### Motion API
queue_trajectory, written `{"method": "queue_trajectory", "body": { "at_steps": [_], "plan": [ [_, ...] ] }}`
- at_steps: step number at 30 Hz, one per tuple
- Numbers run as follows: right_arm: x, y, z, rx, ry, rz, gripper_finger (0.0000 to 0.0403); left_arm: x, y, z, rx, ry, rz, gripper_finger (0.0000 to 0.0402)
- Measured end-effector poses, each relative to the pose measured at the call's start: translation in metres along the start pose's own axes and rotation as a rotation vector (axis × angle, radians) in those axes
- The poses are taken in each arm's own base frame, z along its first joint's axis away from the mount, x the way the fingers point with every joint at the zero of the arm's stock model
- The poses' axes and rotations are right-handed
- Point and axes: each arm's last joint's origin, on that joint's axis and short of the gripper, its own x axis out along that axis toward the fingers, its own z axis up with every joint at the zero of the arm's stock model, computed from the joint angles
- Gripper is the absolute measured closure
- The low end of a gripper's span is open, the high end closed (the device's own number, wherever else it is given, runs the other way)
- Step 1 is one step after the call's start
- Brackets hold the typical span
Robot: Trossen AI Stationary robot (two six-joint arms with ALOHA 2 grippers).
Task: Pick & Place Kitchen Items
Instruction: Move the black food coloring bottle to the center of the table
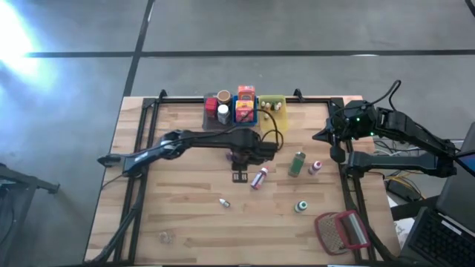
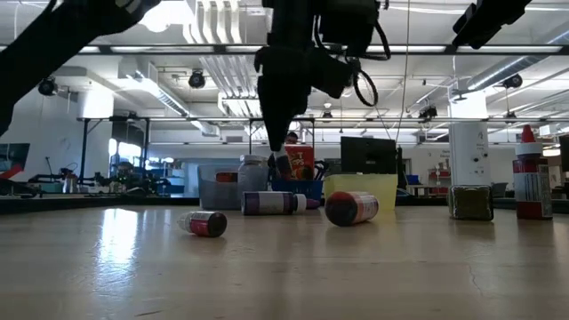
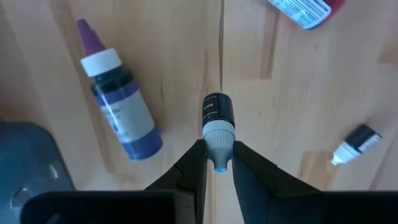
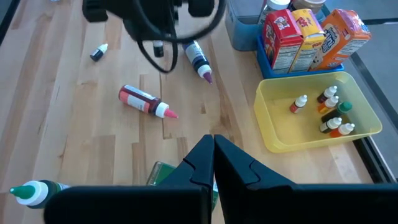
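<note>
one small cylindrical dark bottle (image 3: 218,118) between smooth left gripper (image 3: 218,163) fingers

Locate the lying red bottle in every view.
High view: red bottle mid-table, left of the green bottle.
Low view: centre, before the yellow bin.
Left wrist view: only its labelled end, at a corner.
Right wrist view: on bare wood.
Landmark: the purple-tipped bottle lies near it.
</note>
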Motion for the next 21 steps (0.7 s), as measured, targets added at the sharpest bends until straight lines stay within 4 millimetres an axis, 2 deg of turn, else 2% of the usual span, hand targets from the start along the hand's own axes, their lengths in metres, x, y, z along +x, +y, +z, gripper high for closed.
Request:
{"method": "queue_trajectory", "body": {
  "at_steps": [7,21],
  "plan": [
    [0.0,0.0,0.0,0.0,0.0,0.0,0.0394,0.021,-0.003,0.012,-0.002,0.035,-0.076,0.0333],
    [0.0,0.0,0.0,0.0,0.0,0.0,0.0394,0.043,-0.004,0.009,-0.025,0.116,-0.093,0.0333]
  ]
}}
